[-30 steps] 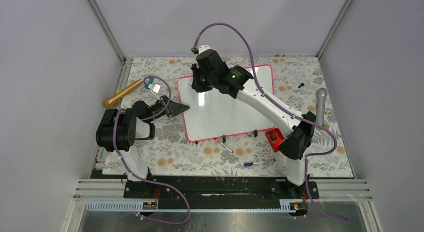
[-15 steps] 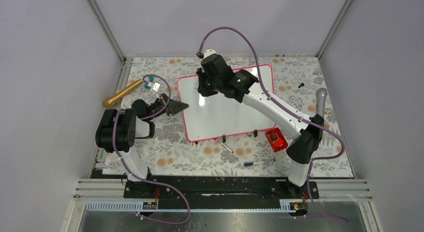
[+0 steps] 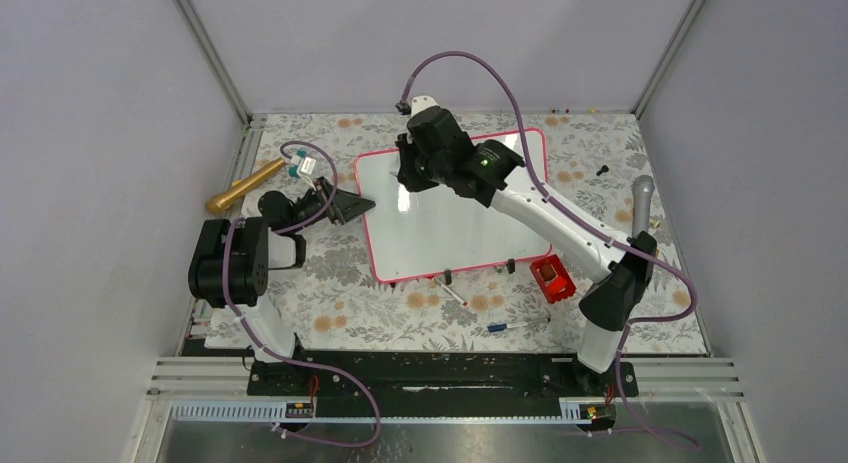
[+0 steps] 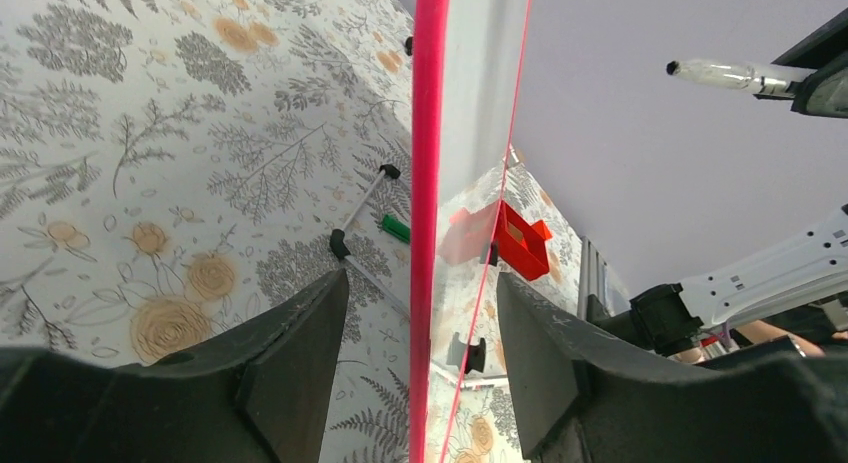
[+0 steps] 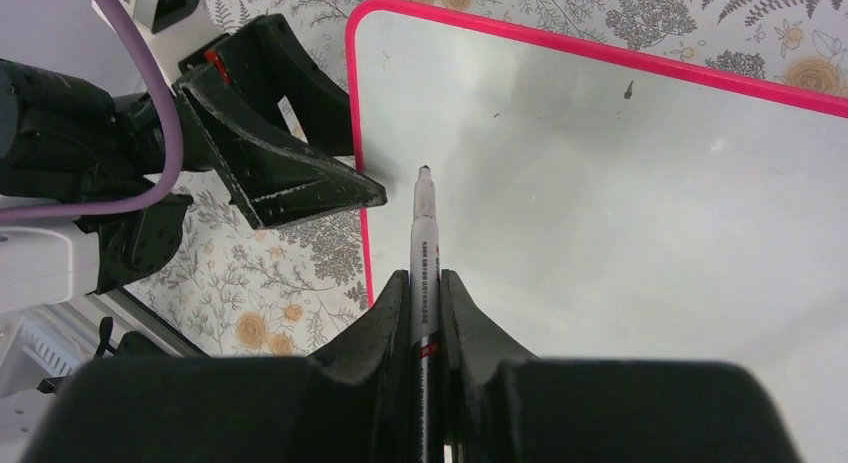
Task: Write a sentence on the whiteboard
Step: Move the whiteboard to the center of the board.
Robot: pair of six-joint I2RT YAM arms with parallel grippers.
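The whiteboard [image 3: 440, 233] is raised above the floral table, glossy white inside a pink frame. No sentence shows on its visible surface [image 5: 600, 203]. My right gripper [image 3: 408, 173] hovers over the board's far left part, shut on a marker [image 5: 424, 223] whose tip points at the board near its left edge. My left gripper [image 3: 368, 201] stands open at the board's left side. In the left wrist view the pink edge [image 4: 430, 133] runs between the left gripper [image 4: 420, 283], with a gap on each side. The marker [image 4: 720, 75] also shows there, top right.
A gold microphone [image 3: 245, 186] lies far left and a grey one [image 3: 641, 208] at the right. A red box [image 3: 551, 277], a blue pen [image 3: 510, 325] and a thin stick [image 3: 452, 292] lie near the board's front edge with its black clips [image 3: 448, 277].
The right arm carried the marker a little to the right over the board's far left part. The left gripper shifted slightly farther along the board's left edge.
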